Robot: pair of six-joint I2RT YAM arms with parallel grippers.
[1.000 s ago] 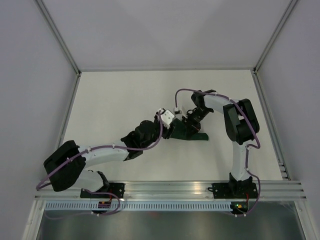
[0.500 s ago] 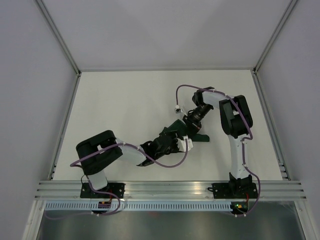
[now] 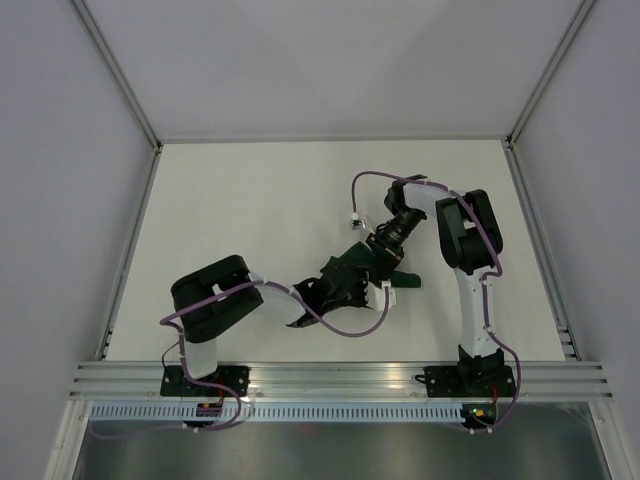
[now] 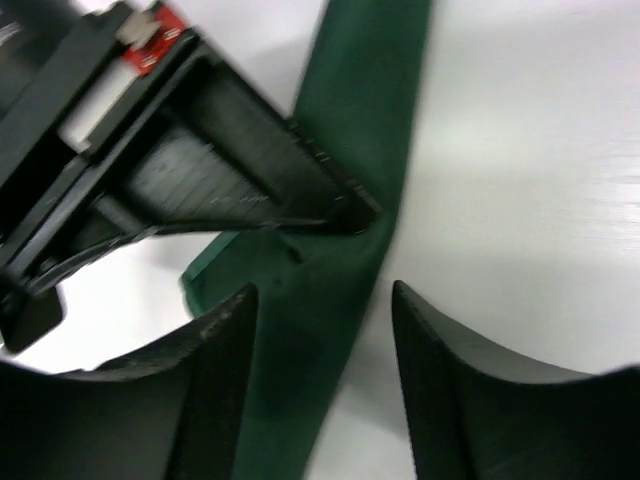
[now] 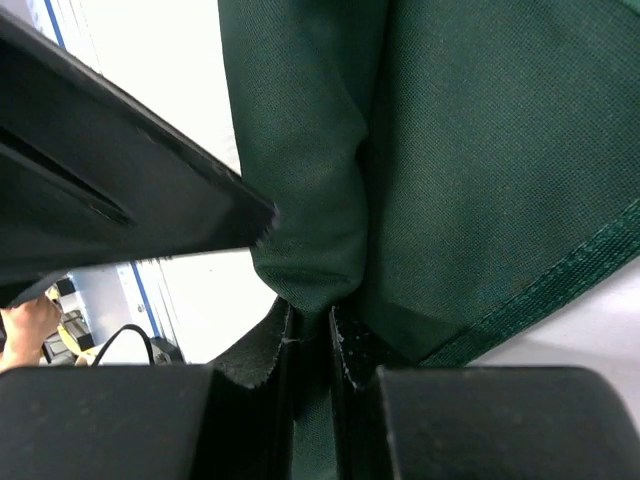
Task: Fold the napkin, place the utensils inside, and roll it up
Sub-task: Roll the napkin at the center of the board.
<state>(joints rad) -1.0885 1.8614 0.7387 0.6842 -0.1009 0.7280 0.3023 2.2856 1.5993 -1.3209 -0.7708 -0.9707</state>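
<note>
The dark green napkin [image 3: 348,256] lies bunched and partly lifted in the middle of the table, between both grippers. In the right wrist view my right gripper [image 5: 312,312] is shut on a pinched fold of the napkin [image 5: 480,150]. In the left wrist view my left gripper [image 4: 322,290] stands open over a narrow folded strip of the napkin [image 4: 370,120]. The strip runs between its fingers [image 4: 215,360], with bare table on the right side. A black finger of the right gripper [image 4: 220,170] touches the cloth just ahead. The utensils are out of view.
The white table [image 3: 230,210] is walled on three sides. An aluminium rail [image 3: 340,375] with both arm bases runs along the near edge. A purple cable [image 3: 365,325] loops down from the left arm, close to the napkin.
My left arm folded in, and its gripper moved from the napkin's far left corner toward its near side. The right wrist turned slightly, and the napkin bunched up.
</note>
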